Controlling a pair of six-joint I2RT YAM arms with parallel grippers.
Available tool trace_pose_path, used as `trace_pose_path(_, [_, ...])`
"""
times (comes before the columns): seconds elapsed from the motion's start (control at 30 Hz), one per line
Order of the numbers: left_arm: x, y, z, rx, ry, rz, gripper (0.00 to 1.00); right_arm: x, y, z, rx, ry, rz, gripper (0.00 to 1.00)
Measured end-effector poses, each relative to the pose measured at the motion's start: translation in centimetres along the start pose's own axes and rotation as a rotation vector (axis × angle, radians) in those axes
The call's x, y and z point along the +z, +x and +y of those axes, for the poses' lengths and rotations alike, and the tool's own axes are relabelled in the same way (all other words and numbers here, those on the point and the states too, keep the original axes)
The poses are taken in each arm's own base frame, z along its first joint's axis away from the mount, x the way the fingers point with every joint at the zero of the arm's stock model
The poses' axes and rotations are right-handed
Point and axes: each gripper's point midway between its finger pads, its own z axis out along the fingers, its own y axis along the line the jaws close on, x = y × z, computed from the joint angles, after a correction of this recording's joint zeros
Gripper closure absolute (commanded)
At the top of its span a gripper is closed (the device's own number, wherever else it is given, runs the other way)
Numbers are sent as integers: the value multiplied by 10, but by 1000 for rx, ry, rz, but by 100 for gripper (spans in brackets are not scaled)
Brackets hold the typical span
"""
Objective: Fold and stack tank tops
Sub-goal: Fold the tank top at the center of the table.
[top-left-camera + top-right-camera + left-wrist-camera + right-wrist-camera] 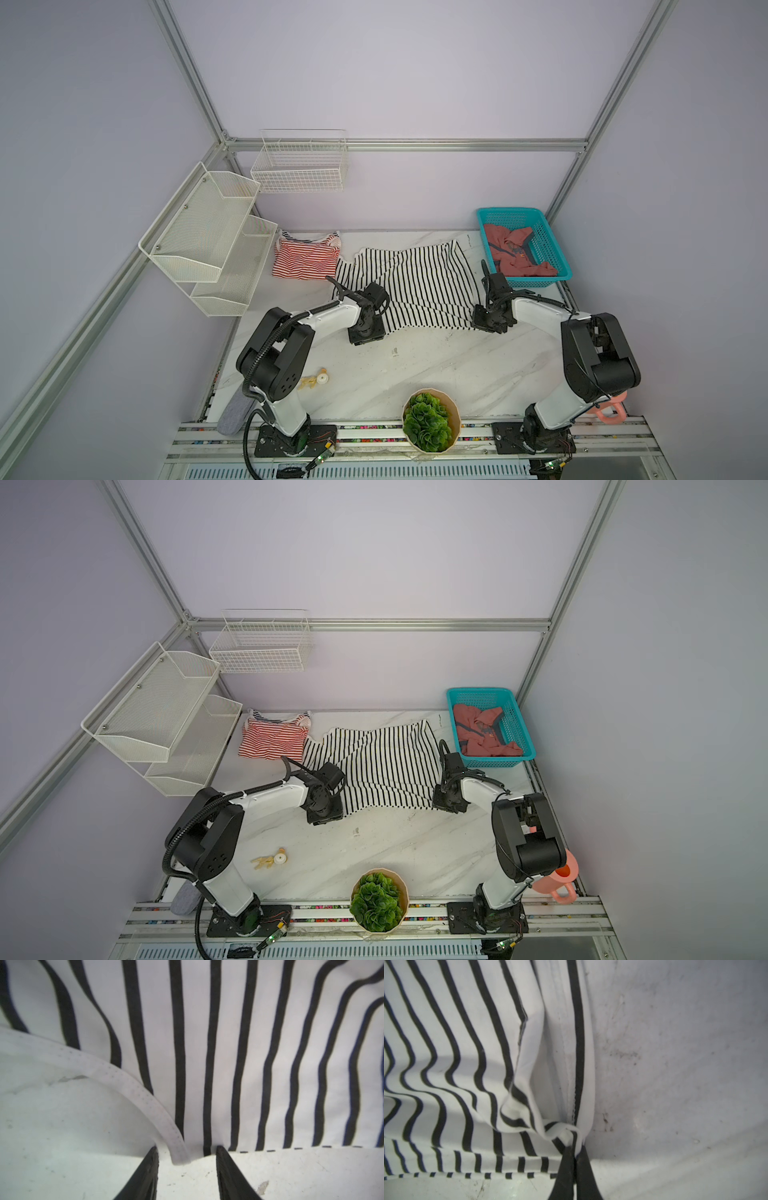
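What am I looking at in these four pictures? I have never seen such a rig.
Two robot arms, left and right, stand at a marble-look table. Two pictures look down from overhead; the striped close-ups come from a camera on each wrist. A black-and-white striped tank top lies spread out, a red-and-white striped one folded beside it, a dusty-red one in the teal basket. The right gripper is pinched shut on the spread top's corner; the left gripper is open around its white trim.

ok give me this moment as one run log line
black-and-white tank top: spread out | left gripper: open around strap end | right gripper: shut on its corner | red-and-white tank top: folded
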Motion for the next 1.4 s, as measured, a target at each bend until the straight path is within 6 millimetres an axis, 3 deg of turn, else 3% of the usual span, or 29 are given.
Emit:
trace_pose_path(0.4, [1,-2,8,-16,-43,-17,76,0,1,0,2,-6,-2,100])
trace_pose_path(0.63, [2,-5,5,-13,-41,-21,100,-2,4,1,1,-19,-1,100])
trace_pose_path(1.03, [-1,-1,2,21,-19,0,100,-35,-4,10,-5,-70,-77,100])
trace_pose_path(1.27, [-25,2,3,67,11,-13,100,-51,-2,13,-6,-92,-94,100])
trace_pose_path(1.4, [-28,3,8,101,-19,-5,100,-53,-2,13,-5,-88,-87,100])
